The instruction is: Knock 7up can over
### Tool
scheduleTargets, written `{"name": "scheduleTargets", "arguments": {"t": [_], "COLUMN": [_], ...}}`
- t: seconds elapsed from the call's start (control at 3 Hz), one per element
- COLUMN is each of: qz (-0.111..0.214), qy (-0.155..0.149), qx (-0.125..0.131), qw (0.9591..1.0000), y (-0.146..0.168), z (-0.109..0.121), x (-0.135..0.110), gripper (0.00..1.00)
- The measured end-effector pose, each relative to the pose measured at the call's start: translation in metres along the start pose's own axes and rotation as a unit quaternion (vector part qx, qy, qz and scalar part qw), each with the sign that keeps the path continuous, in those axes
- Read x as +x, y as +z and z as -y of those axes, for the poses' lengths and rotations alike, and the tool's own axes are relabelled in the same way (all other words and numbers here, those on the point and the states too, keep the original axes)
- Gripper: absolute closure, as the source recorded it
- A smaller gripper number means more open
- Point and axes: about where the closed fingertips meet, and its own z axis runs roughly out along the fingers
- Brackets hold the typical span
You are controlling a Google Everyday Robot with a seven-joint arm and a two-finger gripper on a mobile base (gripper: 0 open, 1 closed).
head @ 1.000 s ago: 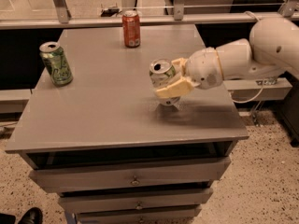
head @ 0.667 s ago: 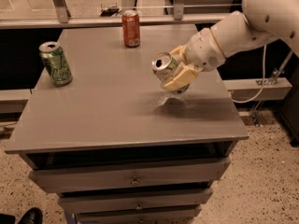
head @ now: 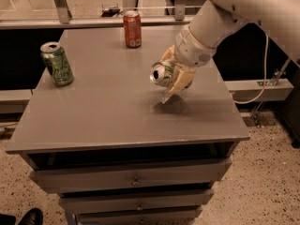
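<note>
7up can [head: 161,74] tipped sideways, top facing left — hand [head: 171,77] clamped around it, over table [head: 103,116].

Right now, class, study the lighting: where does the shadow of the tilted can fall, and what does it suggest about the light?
Camera view: the gripper holds the 7up can tilted over the table; a soft shadow lies on the table just below the can, suggesting light from roughly overhead.
</note>
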Motion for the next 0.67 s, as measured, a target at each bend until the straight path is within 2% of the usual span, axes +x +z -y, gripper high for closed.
{"name": "scheduleTargets", "arguments": {"t": [0.33,0.67], "qz": [-0.092,-0.126], "qy": [-0.037,-0.051], "qx": [-0.027,-0.045], "qw": [0.9947,0.9897], "y": [0.0227,0.0321], "z": [-0.0079,-0.0147], "x": [0.0097,0.0135], "gripper": [0.75,0.52]}}
